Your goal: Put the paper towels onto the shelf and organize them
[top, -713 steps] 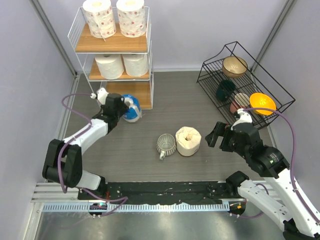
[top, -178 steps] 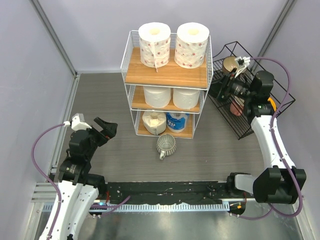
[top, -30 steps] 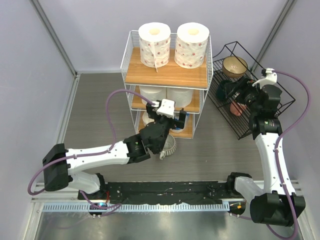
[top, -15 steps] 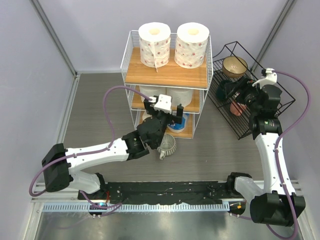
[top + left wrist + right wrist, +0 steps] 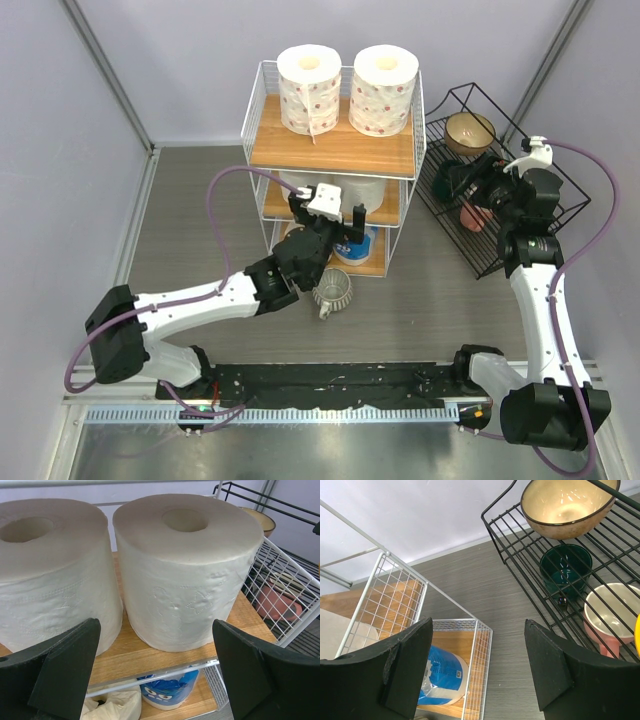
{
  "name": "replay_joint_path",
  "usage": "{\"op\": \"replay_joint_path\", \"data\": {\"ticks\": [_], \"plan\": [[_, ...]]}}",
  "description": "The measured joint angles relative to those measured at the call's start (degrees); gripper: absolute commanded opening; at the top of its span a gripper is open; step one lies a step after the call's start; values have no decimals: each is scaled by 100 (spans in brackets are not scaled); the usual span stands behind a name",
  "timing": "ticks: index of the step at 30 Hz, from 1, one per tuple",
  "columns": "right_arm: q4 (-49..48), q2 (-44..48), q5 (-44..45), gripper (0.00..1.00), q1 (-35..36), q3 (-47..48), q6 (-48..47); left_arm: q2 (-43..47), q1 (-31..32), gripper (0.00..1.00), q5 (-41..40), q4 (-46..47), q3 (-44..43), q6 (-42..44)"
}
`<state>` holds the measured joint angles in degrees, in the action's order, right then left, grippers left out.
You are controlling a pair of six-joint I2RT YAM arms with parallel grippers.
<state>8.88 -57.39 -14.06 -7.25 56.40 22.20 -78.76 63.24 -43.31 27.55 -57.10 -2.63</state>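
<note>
The shelf [image 5: 330, 150] stands mid-table. Two red-dotted paper towels [image 5: 308, 88] [image 5: 384, 88] sit upright on its top board. On the middle board stand two plain white rolls [image 5: 45, 575] [image 5: 187, 570], side by side. Below them are a cream ragged roll [image 5: 112, 707] and a blue-wrapped roll [image 5: 167, 695]. My left gripper [image 5: 328, 222] hangs open in front of the middle tier, empty, with the right white roll between its finger lines but apart from them. My right gripper [image 5: 462, 182] is open and empty, high beside the shelf's right side, looking down on the blue roll [image 5: 440, 680].
A clear glass mug [image 5: 333, 290] stands on the floor just in front of the shelf, under my left arm. A black wire rack [image 5: 520, 170] with several bowls [image 5: 567, 505] sits right of the shelf, close to my right gripper.
My left gripper has risen from the bottom tier's level to the middle tier, closer to the white rolls. The right arm has also risen and moved across.
</note>
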Motion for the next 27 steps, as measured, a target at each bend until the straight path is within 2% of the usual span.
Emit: {"op": "replay_joint_path", "data": {"ticks": [27], "plan": [[0, -74, 4, 79, -2, 0, -90, -284, -407, 100, 621, 133, -118, -186]]}}
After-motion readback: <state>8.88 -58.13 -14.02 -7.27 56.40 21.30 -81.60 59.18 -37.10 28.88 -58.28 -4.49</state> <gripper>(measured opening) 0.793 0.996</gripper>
